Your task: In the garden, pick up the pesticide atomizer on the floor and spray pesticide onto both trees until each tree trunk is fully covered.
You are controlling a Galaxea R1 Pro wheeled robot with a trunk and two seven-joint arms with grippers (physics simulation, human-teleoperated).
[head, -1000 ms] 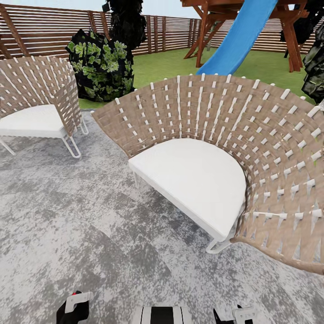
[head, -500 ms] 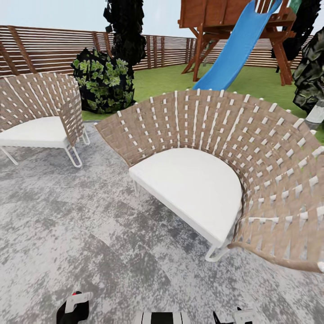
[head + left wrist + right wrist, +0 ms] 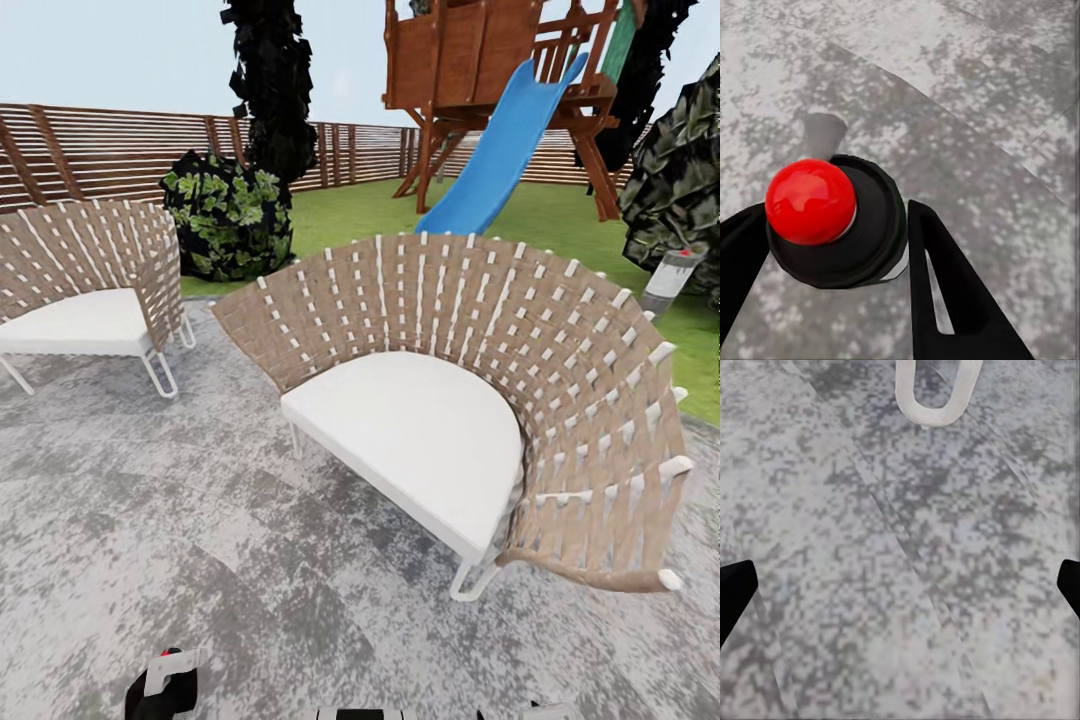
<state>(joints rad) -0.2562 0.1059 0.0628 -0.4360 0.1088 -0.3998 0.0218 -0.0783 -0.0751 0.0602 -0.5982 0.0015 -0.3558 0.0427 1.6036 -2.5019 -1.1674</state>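
The pesticide atomizer [image 3: 832, 225], a black round body topped by a glossy red ball, sat between the two black fingers of the left claw [image 3: 836, 214], which was clenched on its sides above the mottled grey paving [image 3: 975, 105]. In the head view the left claw [image 3: 163, 686] showed at the lower edge, low over the same paving. The right claw [image 3: 900, 585] was released, its dark fingertips wide apart over the grey ground, with a white looped chair leg [image 3: 934, 397] beyond them. Ahead stood a woven tan chair [image 3: 470, 330] with a white cushion, and a second chair [image 3: 90, 270] farther left. Behind them lay the green lawn [image 3: 350, 210], a leafy shrub [image 3: 228, 212], a blue slide [image 3: 495, 155] on a wooden play tower [image 3: 450, 60], and the slatted brown fence [image 3: 100, 150].
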